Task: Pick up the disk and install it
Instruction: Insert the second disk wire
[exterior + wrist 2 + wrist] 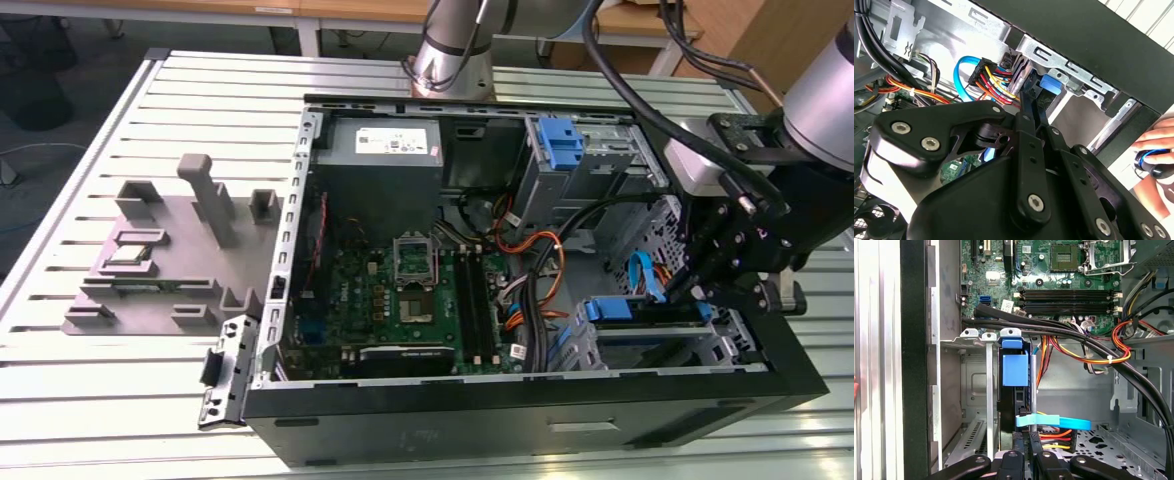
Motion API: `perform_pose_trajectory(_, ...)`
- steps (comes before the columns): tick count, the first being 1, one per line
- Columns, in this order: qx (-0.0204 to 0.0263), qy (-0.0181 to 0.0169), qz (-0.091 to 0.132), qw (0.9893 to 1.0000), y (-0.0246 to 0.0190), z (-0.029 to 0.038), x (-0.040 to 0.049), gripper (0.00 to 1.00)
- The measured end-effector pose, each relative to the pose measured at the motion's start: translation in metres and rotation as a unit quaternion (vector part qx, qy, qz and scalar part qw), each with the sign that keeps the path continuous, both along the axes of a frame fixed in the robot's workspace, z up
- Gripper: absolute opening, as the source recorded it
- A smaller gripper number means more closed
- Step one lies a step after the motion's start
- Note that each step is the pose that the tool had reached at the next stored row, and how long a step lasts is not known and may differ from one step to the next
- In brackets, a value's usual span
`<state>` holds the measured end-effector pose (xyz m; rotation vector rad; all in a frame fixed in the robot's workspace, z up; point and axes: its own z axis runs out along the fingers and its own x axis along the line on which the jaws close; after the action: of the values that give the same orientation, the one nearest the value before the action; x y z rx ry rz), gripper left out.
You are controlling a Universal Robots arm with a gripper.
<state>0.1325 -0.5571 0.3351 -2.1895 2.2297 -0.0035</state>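
Here the pincer (697, 290) is beside the disk (1015, 369), edge-on in its bay; the second wrist view adds a hand (1154, 150).

The disk (1015, 369) is seen edge-on, upright in its blue carrier, set in the metal drive cage (974, 335) of the open computer case. The black claw (1026, 460) is positioned just beside its near edge. The motherboard (1054, 285) is visible beyond, crossed by black cables (1094, 347).
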Motion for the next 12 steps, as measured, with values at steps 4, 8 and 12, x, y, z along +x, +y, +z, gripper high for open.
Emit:
perform_pose_trajectory(4, 0.0, 0.0, 0.0, 1.0, 0.0, 0.0009, 0.0, 0.16)
perform_pose_trajectory(8, -0.0007, 0.0, 0.0, 1.0, -0.0002, 0.001, 0.0, 0.16)
perform_pose_trajectory(12, -0.0013, 0.0, -0.001, 1.0, -0.0007, 0.001, 0.0, 0.16)
